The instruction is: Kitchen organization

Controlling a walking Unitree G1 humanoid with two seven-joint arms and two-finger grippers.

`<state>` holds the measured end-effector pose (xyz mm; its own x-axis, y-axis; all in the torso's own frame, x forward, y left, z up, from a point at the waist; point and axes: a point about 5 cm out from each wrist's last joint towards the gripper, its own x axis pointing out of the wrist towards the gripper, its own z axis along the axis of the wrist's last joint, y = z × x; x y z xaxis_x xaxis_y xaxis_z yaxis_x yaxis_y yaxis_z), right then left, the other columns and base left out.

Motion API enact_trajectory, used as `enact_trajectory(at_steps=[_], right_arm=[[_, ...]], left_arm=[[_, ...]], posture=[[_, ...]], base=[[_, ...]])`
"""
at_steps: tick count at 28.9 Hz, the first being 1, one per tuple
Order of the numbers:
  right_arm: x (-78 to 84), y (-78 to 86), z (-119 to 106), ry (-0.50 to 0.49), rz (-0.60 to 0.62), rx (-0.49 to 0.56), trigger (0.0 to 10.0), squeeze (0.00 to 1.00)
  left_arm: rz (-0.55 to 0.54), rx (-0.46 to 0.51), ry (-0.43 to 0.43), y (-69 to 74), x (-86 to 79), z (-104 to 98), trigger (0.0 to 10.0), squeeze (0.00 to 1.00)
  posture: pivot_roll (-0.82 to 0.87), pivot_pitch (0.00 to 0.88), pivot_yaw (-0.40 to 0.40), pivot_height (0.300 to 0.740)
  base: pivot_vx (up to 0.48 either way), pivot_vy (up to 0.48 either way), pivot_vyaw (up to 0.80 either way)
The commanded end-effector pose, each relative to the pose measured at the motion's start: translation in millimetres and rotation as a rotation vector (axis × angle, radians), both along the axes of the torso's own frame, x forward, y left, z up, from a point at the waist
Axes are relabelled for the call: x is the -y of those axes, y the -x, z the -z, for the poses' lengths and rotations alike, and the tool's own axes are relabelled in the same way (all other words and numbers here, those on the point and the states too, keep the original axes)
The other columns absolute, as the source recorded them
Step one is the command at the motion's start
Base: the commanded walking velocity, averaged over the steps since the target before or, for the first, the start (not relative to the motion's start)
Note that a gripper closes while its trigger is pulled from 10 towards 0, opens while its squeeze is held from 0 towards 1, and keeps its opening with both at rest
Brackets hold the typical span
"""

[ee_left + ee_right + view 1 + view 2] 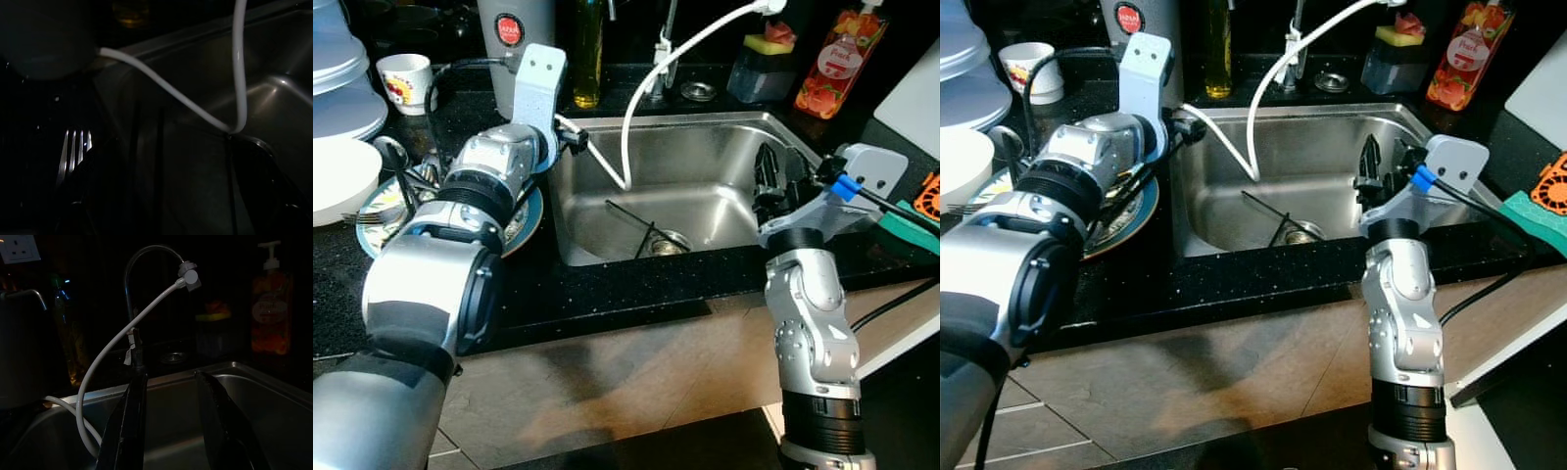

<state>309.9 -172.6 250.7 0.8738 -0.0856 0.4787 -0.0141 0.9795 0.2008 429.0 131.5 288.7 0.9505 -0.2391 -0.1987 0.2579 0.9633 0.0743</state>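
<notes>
Sink, stainless, is set into the black tabletop and is our landmark; a thin dark stick-like item lies at its drain, can't tell what it is. White hose loops from the tap down into the sink. Just left of the sink a blue-rimmed plate holds a fork and other cutlery. Our left gripper reaches over that plate at the sink's left edge; we cannot tell whether its fingers are open or closed. Our right gripper hovers over the sink's right side, fingers spread apart, holding nothing. Behind the sink: oil bottle, sponge holder, soap bottle. Mug stands far left of the sink.
</notes>
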Motion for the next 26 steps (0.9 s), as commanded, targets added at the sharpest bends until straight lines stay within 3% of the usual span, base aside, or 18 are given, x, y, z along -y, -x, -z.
enact_trajectory(at_steps=[1,23,24,25,26], right_arm=[[1.7,-0.3,0,-0.008,0.005,0.003,10.0,0.00],[2.4,-0.1,1,-0.013,0.011,0.004,10.0,0.00],[2.6,0.1,2,-0.013,0.012,0.003,10.0,0.00],[2.6,0.1,2,-0.013,0.012,0.003,10.0,0.00],[2.7,0.5,2,-0.014,0.013,0.002,10.0,0.00]], left_arm=[[-0.043,-0.021,-0.034,0.0,-10.4,4,10.0,0.00],[-0.061,-0.130,-0.057,3.2,-18.6,35,10.0,0.00],[-0.057,-0.137,-0.061,3.5,-18.1,37,8.2,0.00],[-0.057,-0.137,-0.061,3.5,-18.1,37,8.2,0.00],[-0.044,-0.154,-0.056,4.3,-16.4,41,2.7,0.00]], posture=[[0.06,0.028,-0.021,0.740],[0.06,0.034,-0.011,0.740],[0.06,0.034,-0.011,0.740],[0.06,0.034,-0.011,0.740],[0.06,0.034,-0.011,0.740]], base=[[0.000,0.000,0.00],[0.000,0.000,0.00],[0.000,0.000,0.00],[0.000,0.000,0.00],[0.000,0.000,0.00]])
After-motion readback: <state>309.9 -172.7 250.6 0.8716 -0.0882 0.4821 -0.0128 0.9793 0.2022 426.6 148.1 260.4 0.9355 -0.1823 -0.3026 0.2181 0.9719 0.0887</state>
